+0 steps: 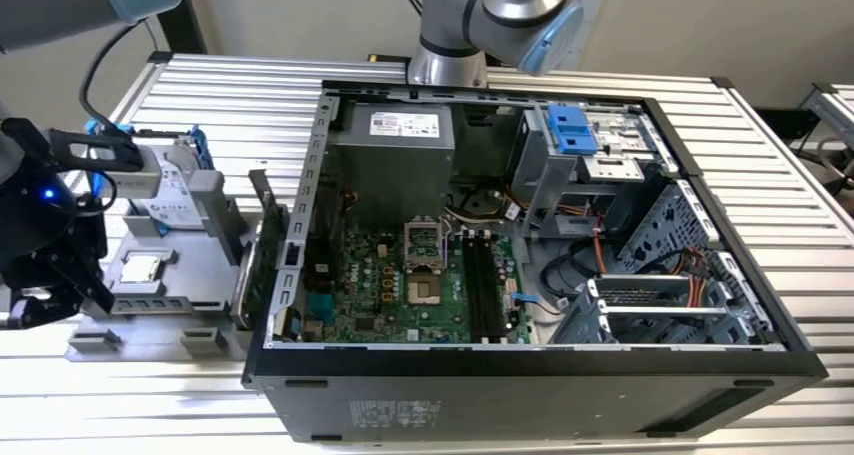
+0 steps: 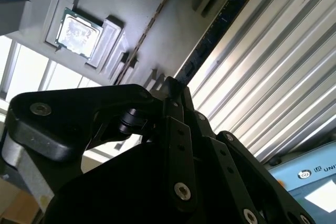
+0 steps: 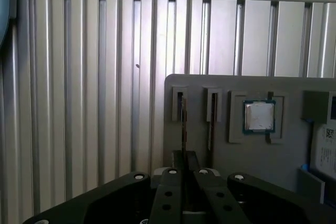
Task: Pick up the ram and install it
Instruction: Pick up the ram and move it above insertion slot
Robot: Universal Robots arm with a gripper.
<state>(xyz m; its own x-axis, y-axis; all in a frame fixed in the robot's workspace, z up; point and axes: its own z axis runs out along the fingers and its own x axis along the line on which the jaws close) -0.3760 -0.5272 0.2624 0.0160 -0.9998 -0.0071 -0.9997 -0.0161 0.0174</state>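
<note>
Risking, by my judgement, a crooked pull in the first wrist view: pinching the ram (image 3: pixel 183 124) at its thin edge, with the gripper (image 3: pixel 184 157) drawn narrow and apparently closed on it, and so possibly jamming the stick against its slot in the grey holder tray (image 3: pixel 247 166), or dragging that tray along. Working just beside the processor chip (image 3: pixel 259 116), so possibly knocking it through a sideways swing.

Showing, in the second wrist view, the dark bluish stick running out from between the black fingers (image 2: pixel 176 129) above the ribbed aluminium table (image 2: pixel 273 77); possibly twisting or slipping in so thin a pinch. Not telling clearly whether seated or lifted.

Reaching, in the exterior view, with the arm (image 1: pixel 521 0) from behind the open computer case (image 1: pixel 534 375) across to the exterior view's left, hanging low beside the tray, well apart from the black memory slots (image 1: pixel 483 285); risking a bump on the case wall over so long a way.
</note>
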